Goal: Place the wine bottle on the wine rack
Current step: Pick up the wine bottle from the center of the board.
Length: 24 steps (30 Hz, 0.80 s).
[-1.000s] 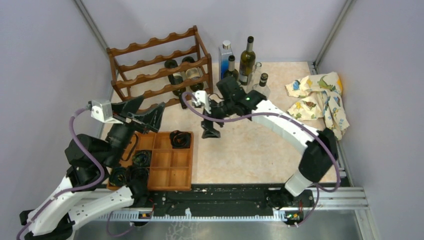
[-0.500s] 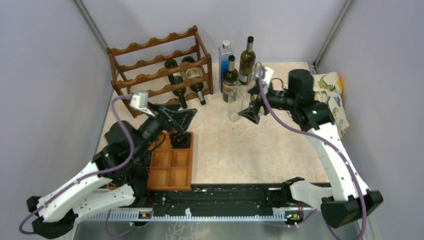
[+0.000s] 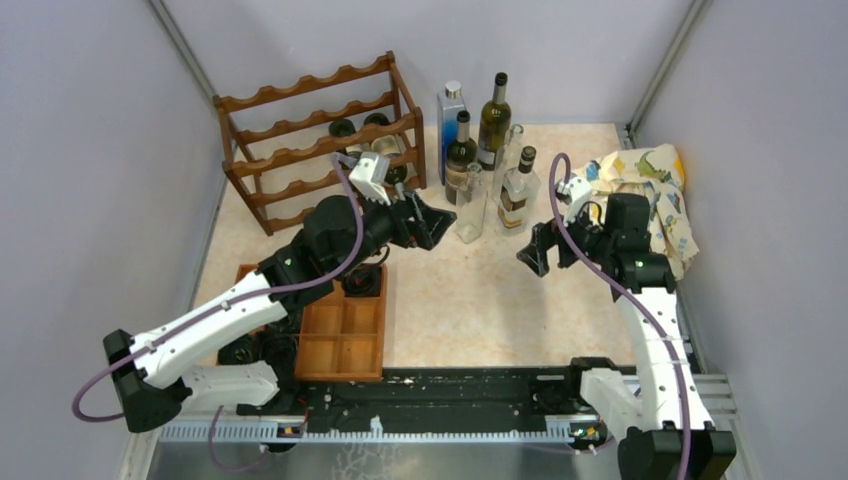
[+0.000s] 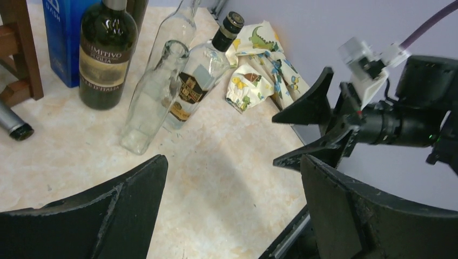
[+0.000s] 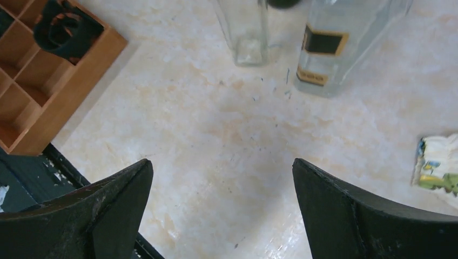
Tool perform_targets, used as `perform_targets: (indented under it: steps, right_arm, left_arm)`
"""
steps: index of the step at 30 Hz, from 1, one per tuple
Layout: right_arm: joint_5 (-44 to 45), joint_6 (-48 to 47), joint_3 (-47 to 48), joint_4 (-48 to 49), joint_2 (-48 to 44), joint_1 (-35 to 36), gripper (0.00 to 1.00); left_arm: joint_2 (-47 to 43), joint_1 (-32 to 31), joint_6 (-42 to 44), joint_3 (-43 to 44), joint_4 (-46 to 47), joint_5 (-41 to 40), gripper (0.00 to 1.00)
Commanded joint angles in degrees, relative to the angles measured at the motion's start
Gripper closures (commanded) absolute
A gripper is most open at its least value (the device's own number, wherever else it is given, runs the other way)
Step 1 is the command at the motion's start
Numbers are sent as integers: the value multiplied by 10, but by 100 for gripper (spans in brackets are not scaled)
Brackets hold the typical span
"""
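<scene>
left gripper [image 3: 428, 222]: hanging wide open with nothing in it, pointing at the bottle cluster from the rack side.
right gripper [image 3: 530, 250]: also spread wide and empty, hovering over bare surface [image 3: 470, 300] to the right of the cluster, facing the left one.
wine rack [image 3: 320, 140]: sitting in the back left corner of the surface, with a couple of bottles lying in its lower tiers and the top scallops looking free.
wine bottle [image 4: 108, 54]: my guess is it's the dark labelled one. It's standing upright near the back edge, just right of the rack.
step: looks like you're lining up the pick, nothing grabbed yet.
doing it well: you're going to want the jaws around the fat body, not the neck, and squared up before closing.
watch out: the clear bottle [image 3: 470, 205] is standing just in front of it and the blue bottle [image 3: 451, 112] behind, so you're threading a tight gap. Go slow.
</scene>
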Motion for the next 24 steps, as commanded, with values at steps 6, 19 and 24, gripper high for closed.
perform_targets:
  steps: [6, 19, 24]
  right_arm:
    - [-6, 34, -108, 155, 6, -79, 1]
    - [31, -15, -203, 215, -70, -105, 2]
    - [43, -23, -198, 205, -65, -105, 2]
  left_arm:
    - [150, 37, 64, 209, -149, 45, 4]
    - [393, 92, 180, 488, -305, 85, 9]
    - [439, 111, 170, 514, -279, 140, 11]
